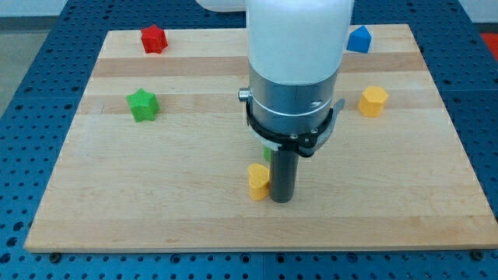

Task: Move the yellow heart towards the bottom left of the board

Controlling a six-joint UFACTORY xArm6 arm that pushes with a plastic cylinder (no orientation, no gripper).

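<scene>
Yellow heart sat near the board's bottom edge, about midway along, with the rod's tip touching its right side; no claw existed to open or close. A steady leftward push, angled slightly toward the bottom-left corner, seemed best.

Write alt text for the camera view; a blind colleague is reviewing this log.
My tip rests on a wooden board, right against the right side of a yellow heart near the board's middle. A red star and green star sit toward the view's left, a blue block and yellow block toward its right. A bit of green peeks from behind the arm.
</scene>
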